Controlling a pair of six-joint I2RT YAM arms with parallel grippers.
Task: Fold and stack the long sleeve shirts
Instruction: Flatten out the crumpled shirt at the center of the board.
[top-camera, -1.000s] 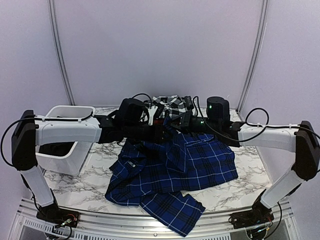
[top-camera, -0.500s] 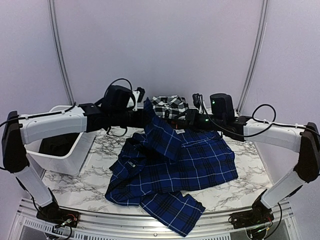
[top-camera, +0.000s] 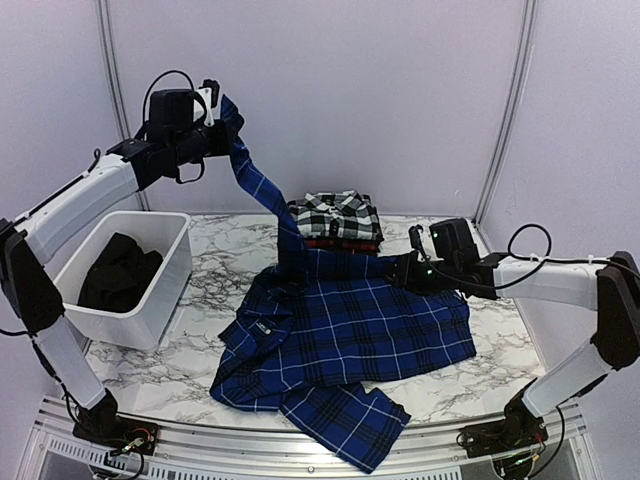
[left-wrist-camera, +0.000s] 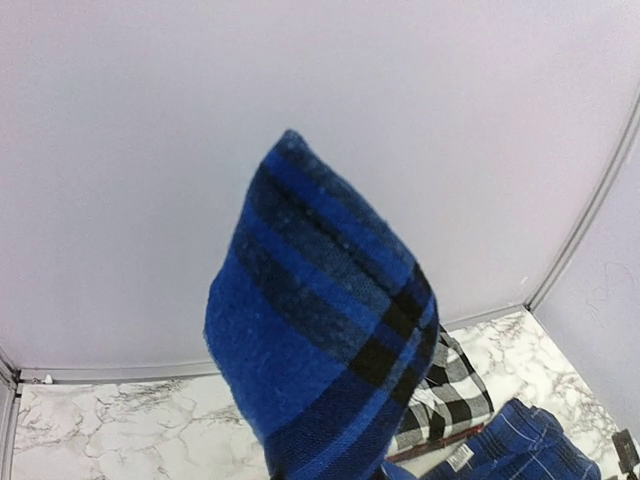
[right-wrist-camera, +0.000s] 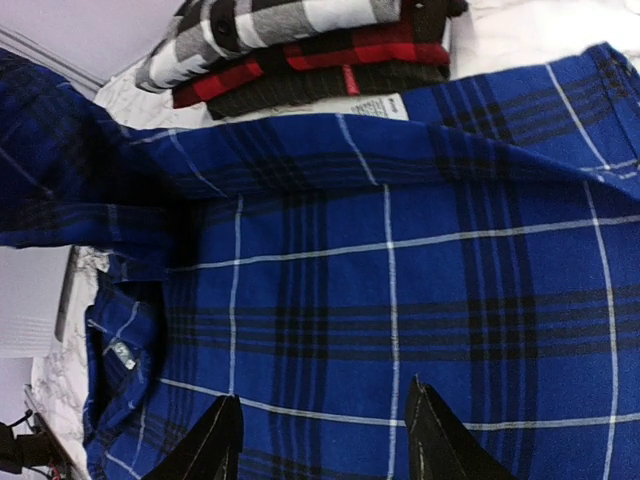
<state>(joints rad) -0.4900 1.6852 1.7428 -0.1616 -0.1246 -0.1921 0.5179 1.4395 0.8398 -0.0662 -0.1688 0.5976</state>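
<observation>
Blue plaid shirt (top-camera: 370, 330), white label (right-wrist-camera: 378, 105) unreadable, left end effector (top-camera: 218, 110) gripping sleeve (top-camera: 265, 195)

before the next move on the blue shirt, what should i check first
1. Left tool shut on sleeve, raised high: ok.
2. Right tool open, low over blue shirt, holding nothing: ok.
3. Blue shirt lying flat: not ok, it is bunched and folded over itself.
4. Sleeve apart from check shirt: cannot tell, it passes close by its left side.
5. Folded check shirt sits on red shirt: ok.
</observation>
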